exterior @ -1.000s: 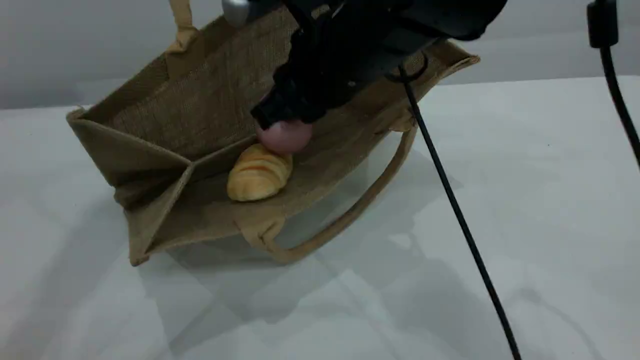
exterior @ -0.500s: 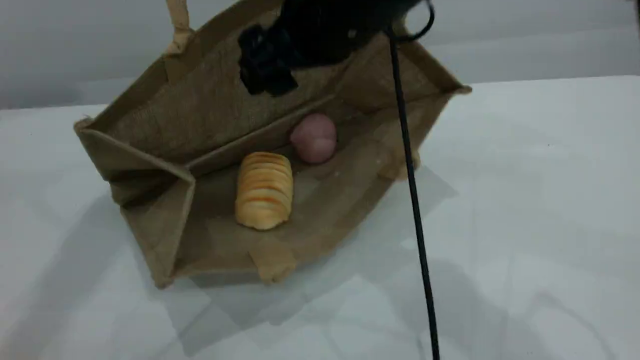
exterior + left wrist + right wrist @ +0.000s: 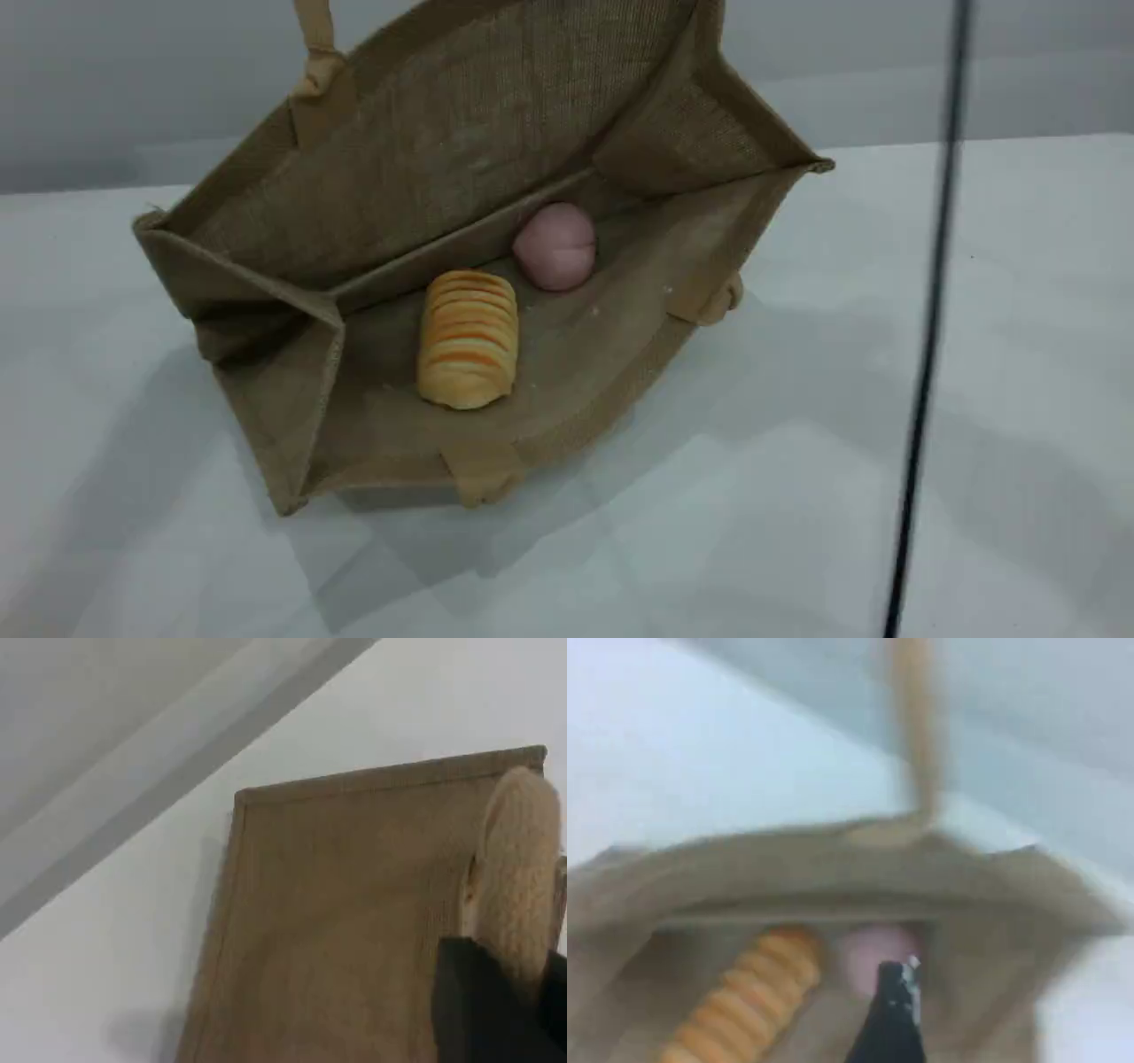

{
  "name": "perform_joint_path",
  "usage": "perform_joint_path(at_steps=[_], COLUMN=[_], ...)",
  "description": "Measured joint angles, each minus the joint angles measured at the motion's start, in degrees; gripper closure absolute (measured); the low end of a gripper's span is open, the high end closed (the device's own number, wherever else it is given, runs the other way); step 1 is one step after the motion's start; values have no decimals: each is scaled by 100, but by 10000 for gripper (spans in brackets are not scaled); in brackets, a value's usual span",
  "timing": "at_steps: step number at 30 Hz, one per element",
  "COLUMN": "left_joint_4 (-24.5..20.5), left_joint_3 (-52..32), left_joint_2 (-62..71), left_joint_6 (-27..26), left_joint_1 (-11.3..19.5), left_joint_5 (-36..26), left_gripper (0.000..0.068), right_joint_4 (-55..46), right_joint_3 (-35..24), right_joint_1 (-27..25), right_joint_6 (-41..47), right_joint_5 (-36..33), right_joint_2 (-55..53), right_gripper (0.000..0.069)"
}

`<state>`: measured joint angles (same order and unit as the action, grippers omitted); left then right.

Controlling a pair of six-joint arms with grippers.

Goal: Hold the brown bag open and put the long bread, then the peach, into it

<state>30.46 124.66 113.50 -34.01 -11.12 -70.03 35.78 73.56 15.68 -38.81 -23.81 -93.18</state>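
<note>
Your left end effector [image 3: 500, 1005] is clamped on the bag's soft rope handle [image 3: 518, 868]; the right end effector [image 3: 890, 1014], blurred, seems spread and empty. In the limp brown bag [image 3: 425, 177] mid-bench: the light long bread [image 3: 468, 339], then the peach [image 3: 555, 245].

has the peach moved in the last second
Yes. The peach was held just above the bread's far end; now it lies right of there, on the bag's floor, apart from the bread.
</note>
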Motion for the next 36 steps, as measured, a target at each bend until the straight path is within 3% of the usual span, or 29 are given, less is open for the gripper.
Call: perform_joint_path(at_steps=[7,12,20,23,27,31,36], left_joint_4=[0,-6,-33,-46,-173,-696,-1358], left_joint_3=[0,0,0,0,6,6,6], left_joint_2=[0,0,0,-63,-269,-576,-1083], left_joint_6=[0,6,18,133,492,660,1269], left_joint_1=[0,0,0,0,10,10,10], left_joint_5=[0,6,35,16,16,-2,-9], left_gripper=[589,559,190,118,98,97,97], right_joint_4=[23,23,-38,-99,-522,-1097,-1741], right_joint_3=[0,0,58,215,527,930,1439], right_joint_1=[-1062,-1458,-1516,-1516,-1516,-1516,-1516], right_joint_6=[12,12,12,64,489,1206,2134], right_joint_5=[-91,-103,-324,-583,-1052,-1665,-2742], right_joint_2=[280,275,405,553,839,1234,1767], right_gripper=[121,121,121,121,121,121,122])
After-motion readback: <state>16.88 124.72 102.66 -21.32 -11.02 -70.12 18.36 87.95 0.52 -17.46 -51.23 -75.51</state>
